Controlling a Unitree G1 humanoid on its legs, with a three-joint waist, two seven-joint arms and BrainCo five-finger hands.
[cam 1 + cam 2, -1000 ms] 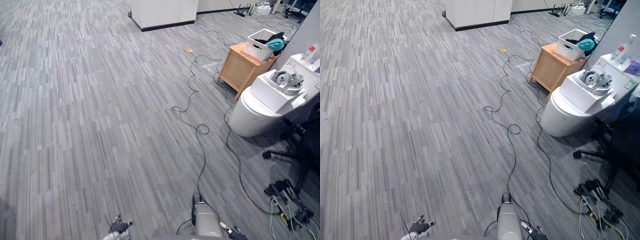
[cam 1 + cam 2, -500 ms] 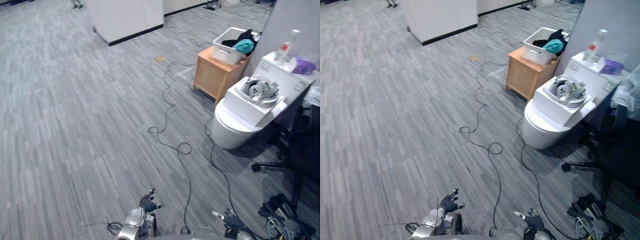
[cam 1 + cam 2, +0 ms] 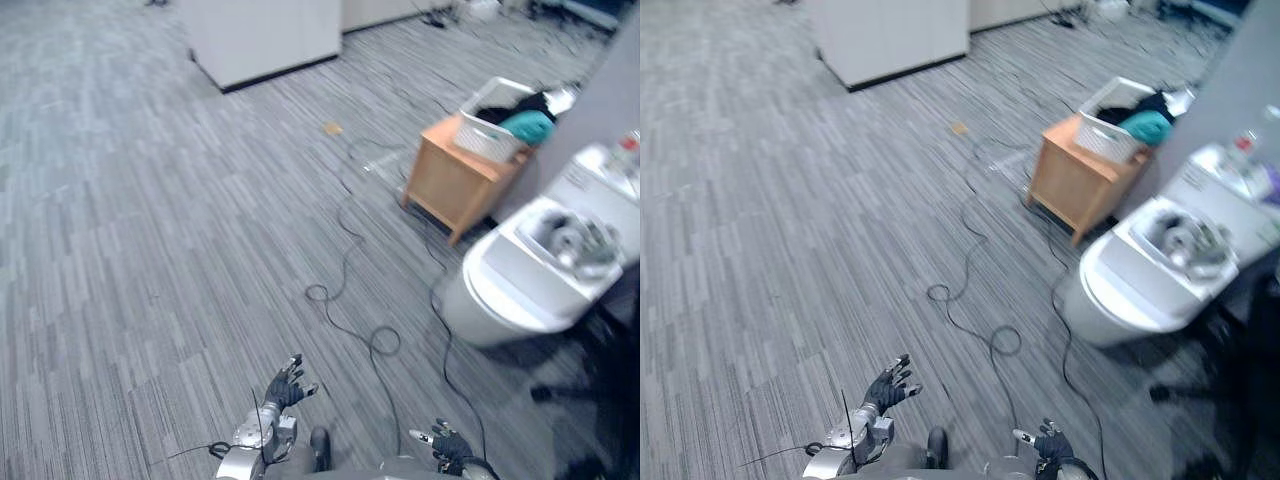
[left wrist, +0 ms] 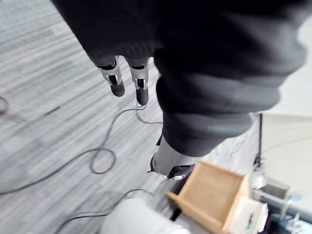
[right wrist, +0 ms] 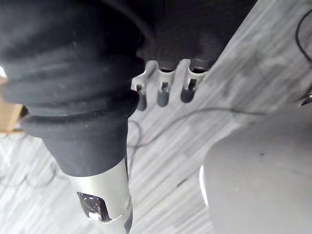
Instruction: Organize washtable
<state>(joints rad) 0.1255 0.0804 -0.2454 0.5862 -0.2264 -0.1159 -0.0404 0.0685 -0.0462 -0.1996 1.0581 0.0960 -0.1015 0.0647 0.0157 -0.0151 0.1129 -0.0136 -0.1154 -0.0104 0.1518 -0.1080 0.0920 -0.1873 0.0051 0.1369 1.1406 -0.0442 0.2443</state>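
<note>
Fingers (image 3: 292,370) of the left hand (image 3: 282,389) are spread wide and empty, away from the toilet (image 3: 515,295). The right hand (image 3: 447,446) hangs loose and empty, nearer the toilet.

This looks like an open office floor used as a test lab, with a mock bathroom corner set up in it. Grey striped carpet (image 3: 150,200) runs across a wide room, with a white cabinet block (image 3: 265,35) at the far end. At the right, against a grey wall (image 3: 1250,70), stand a white toilet (image 3: 510,290) and a small wooden cabinet (image 3: 455,180) bearing a white laundry basket (image 3: 478,140) of clothes. The toilet sits straight on the carpet. A dark office chair base (image 3: 1160,392) shows at the near right.
</note>
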